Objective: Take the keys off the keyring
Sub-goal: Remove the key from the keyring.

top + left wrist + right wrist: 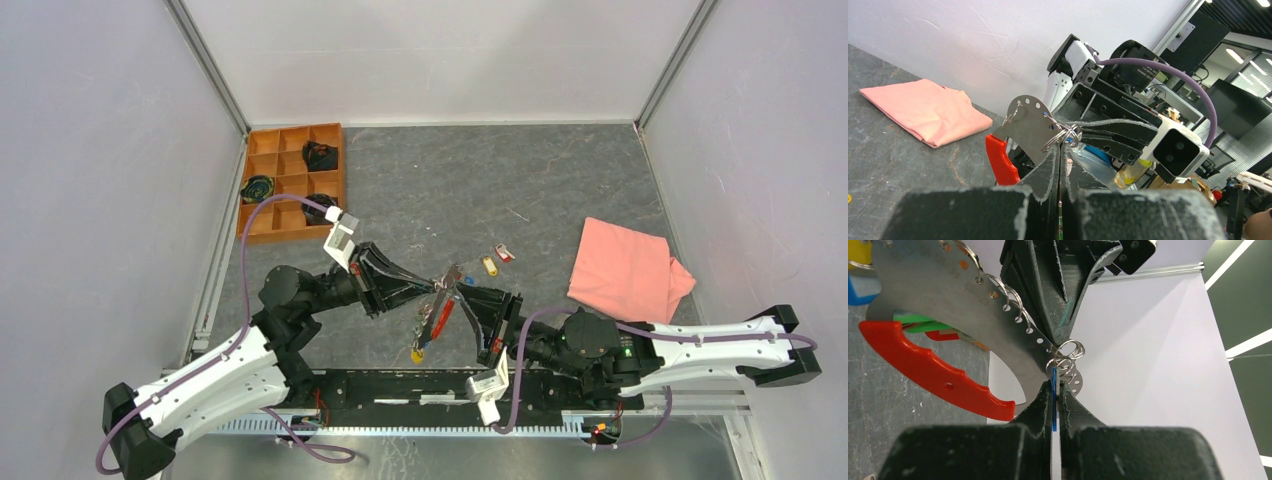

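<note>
Two loose keys, one yellow (489, 265) and one red (505, 254), lie on the table (450, 190) just beyond the grippers. A pink cloth (625, 272) lies well to the right, and an orange tray (270, 222) holding dark items sits at the far left. Nothing large lies between these and the arms.

The arms meet tip to tip over mid-table. The left gripper (1061, 147) is closed on the keyring (1025, 127), its fingertips pinching where small split rings (1068, 352) thread through the plate's holes. The right gripper (1054, 385) is clamped on a thin blue key (1053, 400) that hangs from those rings. Each gripper blocks a small part of the other's wrist view.

The keyring is a curved, perforated steel plate with a red grip along one edge. It is held off the table between the two tips. Seen from above, its long axis runs from the tips toward the near edge, slanting slightly left, and a yellow head (417, 355) shows at that near end. Green and blue heads crowd behind the plate in the right wrist view.
</note>
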Robot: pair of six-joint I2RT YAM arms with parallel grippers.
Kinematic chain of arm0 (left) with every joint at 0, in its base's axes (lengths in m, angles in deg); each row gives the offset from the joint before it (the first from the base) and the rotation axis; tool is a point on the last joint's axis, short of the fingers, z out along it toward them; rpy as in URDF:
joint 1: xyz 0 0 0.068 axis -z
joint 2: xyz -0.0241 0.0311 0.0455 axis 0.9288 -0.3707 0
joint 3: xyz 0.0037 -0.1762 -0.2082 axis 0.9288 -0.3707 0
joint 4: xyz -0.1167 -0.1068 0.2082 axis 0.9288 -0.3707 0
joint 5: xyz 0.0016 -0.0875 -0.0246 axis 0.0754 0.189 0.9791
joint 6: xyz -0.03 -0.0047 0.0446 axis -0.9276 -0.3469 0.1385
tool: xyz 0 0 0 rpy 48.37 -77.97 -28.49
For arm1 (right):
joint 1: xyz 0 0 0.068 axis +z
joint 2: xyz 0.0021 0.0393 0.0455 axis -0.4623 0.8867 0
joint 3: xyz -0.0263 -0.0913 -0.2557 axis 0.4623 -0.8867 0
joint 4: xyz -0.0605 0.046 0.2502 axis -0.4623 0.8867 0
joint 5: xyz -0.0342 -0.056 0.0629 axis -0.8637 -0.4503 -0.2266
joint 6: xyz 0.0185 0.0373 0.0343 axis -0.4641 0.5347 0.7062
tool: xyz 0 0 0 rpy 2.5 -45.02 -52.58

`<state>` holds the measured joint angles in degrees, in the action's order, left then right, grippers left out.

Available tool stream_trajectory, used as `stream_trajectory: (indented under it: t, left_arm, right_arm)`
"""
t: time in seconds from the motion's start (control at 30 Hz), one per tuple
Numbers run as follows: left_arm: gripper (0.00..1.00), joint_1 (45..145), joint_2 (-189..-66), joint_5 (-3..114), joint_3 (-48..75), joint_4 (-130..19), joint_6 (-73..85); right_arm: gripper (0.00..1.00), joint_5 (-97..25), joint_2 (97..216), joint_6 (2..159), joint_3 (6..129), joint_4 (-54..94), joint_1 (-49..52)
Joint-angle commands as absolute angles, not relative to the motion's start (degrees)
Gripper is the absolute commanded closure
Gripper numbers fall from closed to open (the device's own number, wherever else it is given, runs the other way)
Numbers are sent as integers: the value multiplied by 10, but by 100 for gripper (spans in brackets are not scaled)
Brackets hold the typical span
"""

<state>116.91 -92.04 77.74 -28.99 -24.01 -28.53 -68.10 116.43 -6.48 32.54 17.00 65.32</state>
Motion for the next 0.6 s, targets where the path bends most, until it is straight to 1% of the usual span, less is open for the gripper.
stream_trajectory:
  t: [0.0, 0.3, 0.57]
  left_arm:
    - [98, 1167, -908, 789, -289, -200, -244]
    - [98, 1167, -910, 806, -278, -250, -195]
    - [98, 1167, -912, 819, -275, -263, -179]
  right_arm:
    - [99, -692, 1164, -54, 361, 158, 646]
    - [99, -696, 1180, -53, 382, 160, 632]
    - [99, -689, 1188, -56, 387, 161, 616]
